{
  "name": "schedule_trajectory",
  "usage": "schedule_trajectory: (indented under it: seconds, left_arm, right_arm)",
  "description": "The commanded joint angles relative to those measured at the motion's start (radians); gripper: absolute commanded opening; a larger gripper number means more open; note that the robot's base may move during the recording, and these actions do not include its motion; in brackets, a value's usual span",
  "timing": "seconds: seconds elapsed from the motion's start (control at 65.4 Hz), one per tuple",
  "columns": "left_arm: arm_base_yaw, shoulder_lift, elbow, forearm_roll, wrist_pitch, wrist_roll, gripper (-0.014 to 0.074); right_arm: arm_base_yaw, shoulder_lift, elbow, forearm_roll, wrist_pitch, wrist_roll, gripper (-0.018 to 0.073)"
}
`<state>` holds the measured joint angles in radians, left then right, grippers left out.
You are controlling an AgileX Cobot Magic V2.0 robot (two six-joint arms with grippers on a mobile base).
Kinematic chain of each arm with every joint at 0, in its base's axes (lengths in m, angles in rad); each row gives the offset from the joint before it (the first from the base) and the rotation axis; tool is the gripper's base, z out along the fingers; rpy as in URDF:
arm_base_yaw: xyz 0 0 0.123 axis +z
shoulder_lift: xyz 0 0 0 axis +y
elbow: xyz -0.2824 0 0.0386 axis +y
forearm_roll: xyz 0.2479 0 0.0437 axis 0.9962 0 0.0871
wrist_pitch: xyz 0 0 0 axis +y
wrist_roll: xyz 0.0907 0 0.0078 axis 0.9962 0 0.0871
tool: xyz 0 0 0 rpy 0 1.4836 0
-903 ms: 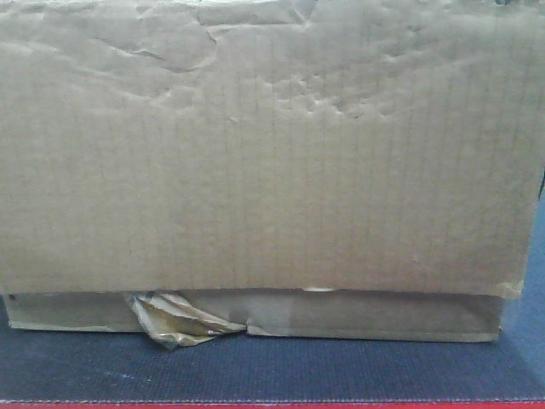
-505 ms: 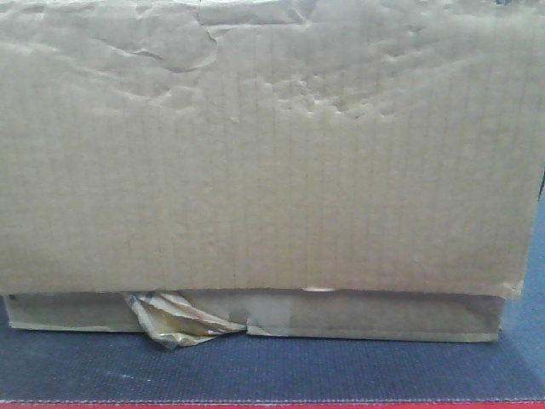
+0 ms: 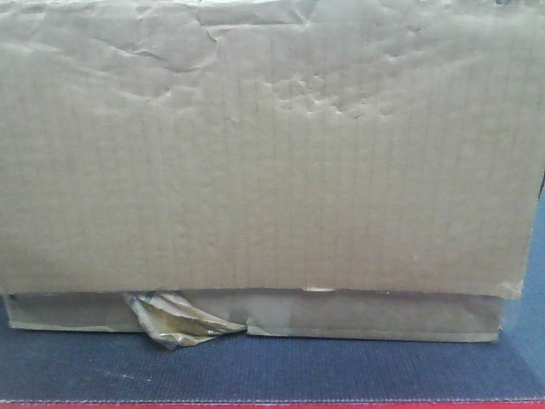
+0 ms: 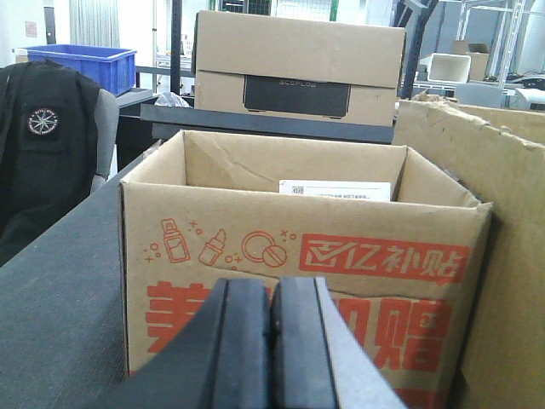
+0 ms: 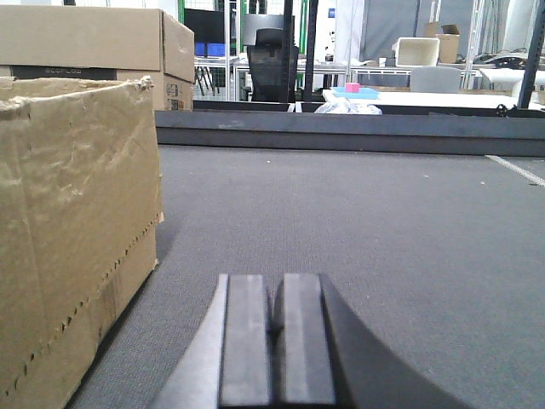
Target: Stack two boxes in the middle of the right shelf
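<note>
Nothing lifted yet, I'd say: the printed box point(image 4: 298, 256) and plain box point(image 5: 77, 221) sit side by side on the table point(image 5: 383, 221), left hand point(image 4: 272, 315) and right hand point(image 5: 277, 328) both clenched empty near them, so opening comes next.

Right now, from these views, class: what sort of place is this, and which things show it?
Likely a warehouse-style lab or workshop: an open printed cardboard box on a grey carpeted surface, a blue storage crate, an office chair and white work tables.
</note>
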<state>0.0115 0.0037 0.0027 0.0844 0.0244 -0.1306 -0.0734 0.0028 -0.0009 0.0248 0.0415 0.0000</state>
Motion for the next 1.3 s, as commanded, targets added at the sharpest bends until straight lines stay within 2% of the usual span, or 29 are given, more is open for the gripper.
schedule_trajectory:
  seconds: [0.0,0.321,0.428,0.536,0.658,0.857,1.01,1.102,1.285]
  left_arm:
    - [0.004,-0.004,-0.003,-0.003,-0.037,0.0,-0.0092]
    - [0.004,-0.004,-0.003,0.002,-0.081,0.0,-0.0092]
    - [0.004,-0.004,-0.039,0.045,-0.024,0.0,-0.0092]
    - [0.004,-0.004,-0.157,0.07,0.096,0.0,-0.0092]
    - [0.004,0.047,-0.35,0.068,0.316,0.0,-0.0092]
    - [0.004,0.348,-0.668,0.048,0.621,0.0,-0.0092]
    - [0.004,0.626,-0.898,0.006,0.923,0.0,-0.0092]
    - [0.004,0.772,-0.998,-0.029,0.982,0.0,-0.0092]
    - [0.004,0.984,-1.105,-0.09,0.946,0.0,-0.0092]
  right_arm:
    - [-0.004,-0.003,0.001,0.006,-0.015,0.0,-0.0162]
    - [-0.004,-0.003,0.001,0.006,-0.015,0.0,-0.0162]
    - [-0.004,-0.003,0.001,0.006,-0.015,0.0,-0.0162]
    - [-0.004,-0.003,0.001,0.006,-0.015,0.0,-0.0162]
    - [-0.004,-0.003,0.001,0.006,-0.015,0.0,-0.0162]
    - [-0.004,-0.003,0.001,0.006,-0.015,0.0,-0.0162]
    - [-0.004,-0.003,0.001,0.006,-0.015,0.0,-0.0162]
    - [-0.004,-0.003,0.001,0.006,-0.015,0.0,-0.0162]
    - [-0.004,-0.003,0.001,0.006,-0.015,0.0,-0.0162]
